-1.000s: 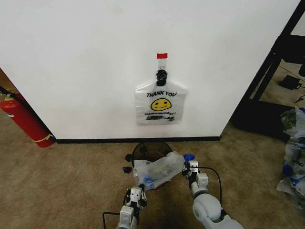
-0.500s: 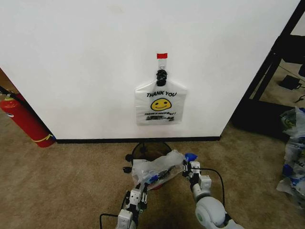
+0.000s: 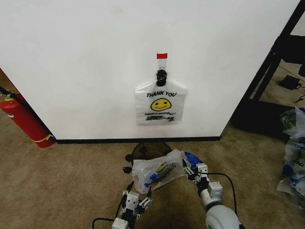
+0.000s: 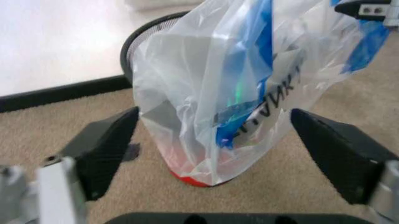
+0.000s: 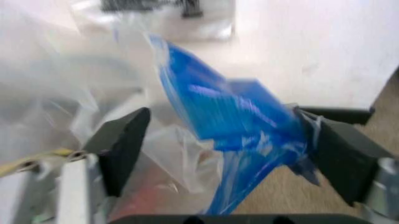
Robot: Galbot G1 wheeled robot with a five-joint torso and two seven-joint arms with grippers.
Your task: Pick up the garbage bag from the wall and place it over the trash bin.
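Observation:
The garbage bag, clear crinkly plastic with blue patches, hangs against the near side of the trash bin, a small black bin with a red base. My right gripper is at the bag's right edge. In the right wrist view its fingers stand wide apart with the bag's blue plastic between them. My left gripper is open, low and just in front of the bag, not touching it. The white wall carries a red tape strip and a black clip.
A see-through "THANK YOU" smiley bag hangs from the clip. A red fire extinguisher leans at the far left. A black frame and a heap of clear bags stand on the right. Brown carpet covers the floor.
Both grippers have risen a little. The garbage bag has turned more upright in front of the bin and stays at the right gripper.

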